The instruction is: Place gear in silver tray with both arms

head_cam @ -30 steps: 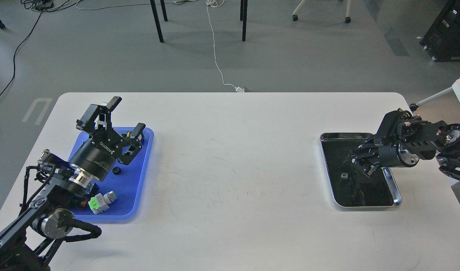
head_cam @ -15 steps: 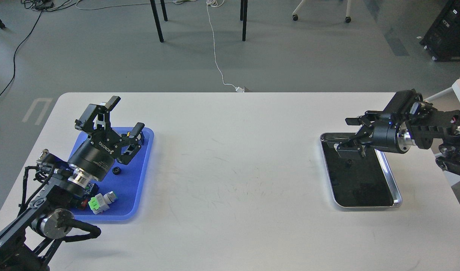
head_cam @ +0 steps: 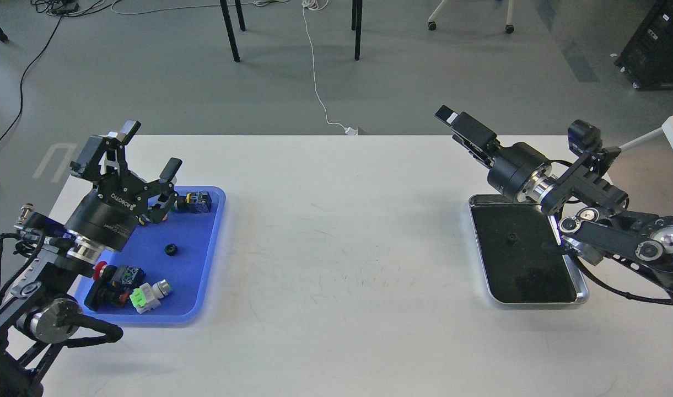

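On the white desk (head_cam: 336, 231), a shiny metal tray (head_cam: 569, 269) with rounded corners lies at right, one small dark gear (head_cam: 511, 239) on its mirror-black bottom. Left gripper (head_cam: 149, 148) spreads wide over a blue plastic tray (head_cam: 195, 275); right gripper (head_cam: 445, 116), edge-on, cannot be read.

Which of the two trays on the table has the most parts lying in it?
The blue tray on the left: several parts lie in it, among them a small black gear. The silver tray on the right holds only one tiny dark piece.
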Tool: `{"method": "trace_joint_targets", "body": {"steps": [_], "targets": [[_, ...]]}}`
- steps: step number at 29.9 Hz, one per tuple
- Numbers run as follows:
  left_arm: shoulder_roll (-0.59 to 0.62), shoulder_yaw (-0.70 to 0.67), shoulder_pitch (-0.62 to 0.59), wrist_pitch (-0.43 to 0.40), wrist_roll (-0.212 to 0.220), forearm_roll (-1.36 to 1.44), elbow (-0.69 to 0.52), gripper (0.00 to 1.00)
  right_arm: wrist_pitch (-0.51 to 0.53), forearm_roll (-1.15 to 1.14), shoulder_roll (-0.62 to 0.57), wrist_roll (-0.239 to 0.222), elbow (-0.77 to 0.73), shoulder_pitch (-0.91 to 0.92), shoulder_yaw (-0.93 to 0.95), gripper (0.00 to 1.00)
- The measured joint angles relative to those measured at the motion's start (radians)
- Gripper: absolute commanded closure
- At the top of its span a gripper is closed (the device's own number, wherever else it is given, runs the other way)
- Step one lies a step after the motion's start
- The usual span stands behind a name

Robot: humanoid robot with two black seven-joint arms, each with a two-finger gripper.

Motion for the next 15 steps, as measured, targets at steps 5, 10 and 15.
{"method": "trace_joint_targets", "body": {"steps": [5, 10, 15], "targets": [[0.104, 0.011, -0.017, -0.043, -0.001, 0.171, -0.024, 0.01, 0.005, 0.18, 0.08, 0.0, 0.003, -0.172, 0.199, 0.01], [0.216, 0.013, -0.021, -0.063, -0.001, 0.578, -0.095, 0.01, 0.079, 0.392, 0.086, 0.0, -0.008, -0.253, 0.296, 0.01], [0.314, 0.024, -0.025, -0.061, -0.001, 1.007, -0.176, 0.01, 0.326, 0.471, 0.067, 0.0, -0.108, -0.291, 0.301, 0.01]]}}
